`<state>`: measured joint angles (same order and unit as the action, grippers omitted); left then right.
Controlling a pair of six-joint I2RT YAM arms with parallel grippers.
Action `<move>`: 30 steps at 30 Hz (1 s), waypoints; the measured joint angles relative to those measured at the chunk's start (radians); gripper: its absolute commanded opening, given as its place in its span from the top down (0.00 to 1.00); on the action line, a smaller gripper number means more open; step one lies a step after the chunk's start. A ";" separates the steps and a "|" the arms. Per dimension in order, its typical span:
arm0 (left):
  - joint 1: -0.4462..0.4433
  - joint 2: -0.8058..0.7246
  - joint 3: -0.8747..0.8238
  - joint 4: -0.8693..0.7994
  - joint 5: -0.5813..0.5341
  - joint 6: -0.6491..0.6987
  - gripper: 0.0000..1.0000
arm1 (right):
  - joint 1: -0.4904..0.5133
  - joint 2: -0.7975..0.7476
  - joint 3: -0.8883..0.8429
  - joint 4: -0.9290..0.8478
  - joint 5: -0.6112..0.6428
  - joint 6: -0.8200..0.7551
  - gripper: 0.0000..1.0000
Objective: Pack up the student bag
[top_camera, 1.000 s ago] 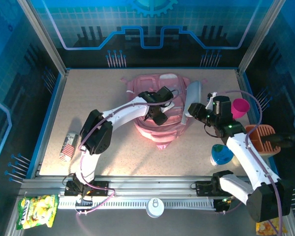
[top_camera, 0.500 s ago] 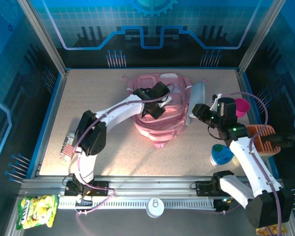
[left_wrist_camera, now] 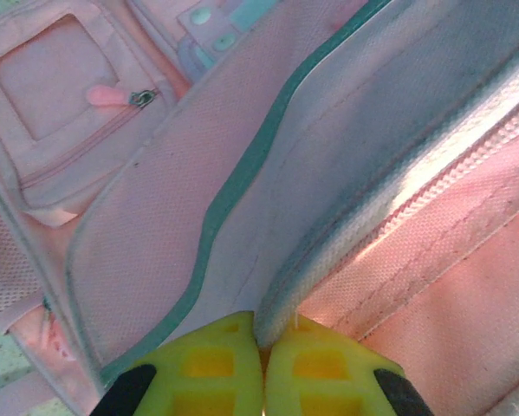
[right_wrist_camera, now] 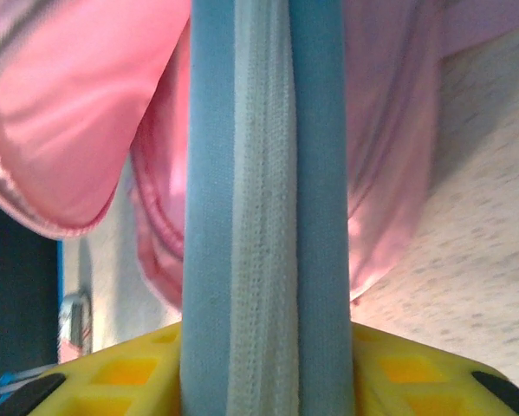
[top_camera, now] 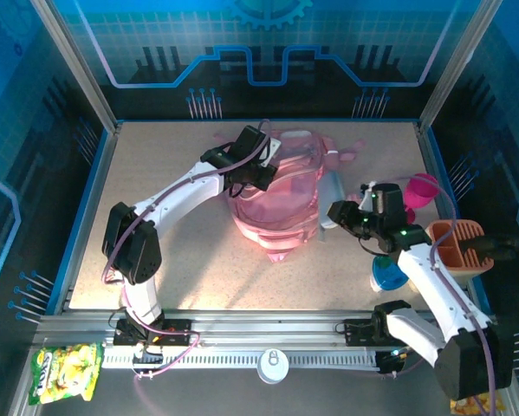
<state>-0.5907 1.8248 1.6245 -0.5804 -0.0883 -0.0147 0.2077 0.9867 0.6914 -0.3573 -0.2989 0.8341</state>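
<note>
On the table (top_camera: 172,208), left gripper (left_wrist_camera: 261,340) pinches one student bag and right gripper (right_wrist_camera: 268,351) holds a blue pencil case.

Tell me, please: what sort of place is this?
Probably a laboratory robot cell: blue printed walls on a metal frame enclose the table, with left arm and right arm bolted at its near edge.

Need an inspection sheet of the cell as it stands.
Surface: speckled beige table, no spills seen.
Job's things: student bag slumped at table's middle.
Clutter: magenta cup, orange holder, blue dish at right; snack packet on near ledge.
Grippers: left tool shut on bag's trimmed edge; right tool holding pale blue pencil case.
Cables: purple cables along both arms, loose loop by left base.
Surroundings: blue-lit enclosure panels.
</note>
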 measured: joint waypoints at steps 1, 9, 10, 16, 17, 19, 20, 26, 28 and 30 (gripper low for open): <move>0.000 0.000 0.000 0.004 0.008 -0.007 1.00 | 0.029 0.022 0.000 0.019 -0.018 0.015 0.57; -0.001 -0.014 0.000 0.029 0.061 -0.015 1.00 | 0.134 0.229 0.000 0.211 -0.127 0.138 0.58; -0.001 -0.020 0.000 0.031 0.062 -0.015 1.00 | 0.134 0.251 0.004 0.234 -0.132 0.152 0.58; -0.001 -0.063 -0.011 0.041 0.067 -0.037 1.00 | 0.135 0.387 0.073 0.384 -0.136 0.222 0.59; -0.001 -0.067 -0.012 0.041 0.069 -0.040 1.00 | 0.135 0.408 0.084 0.405 -0.128 0.233 0.59; -0.001 -0.077 -0.016 0.042 0.079 -0.051 1.00 | 0.134 0.462 0.105 0.461 -0.109 0.262 0.59; -0.001 -0.081 -0.019 0.042 0.085 -0.059 1.00 | 0.135 0.484 0.111 0.488 -0.101 0.276 0.59; -0.001 -0.089 -0.023 0.048 0.102 -0.092 1.00 | 0.139 0.604 0.121 0.643 -0.045 0.367 0.51; -0.001 -0.089 -0.023 0.048 0.105 -0.096 1.00 | 0.139 0.634 0.128 0.667 -0.031 0.390 0.45; -0.001 -0.089 -0.023 0.048 0.105 -0.100 1.00 | 0.139 0.641 0.126 0.671 -0.020 0.408 0.39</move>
<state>-0.5919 1.7363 1.6012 -0.5323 0.0166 -0.1143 0.3470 1.6276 0.8177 0.3138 -0.3187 1.2419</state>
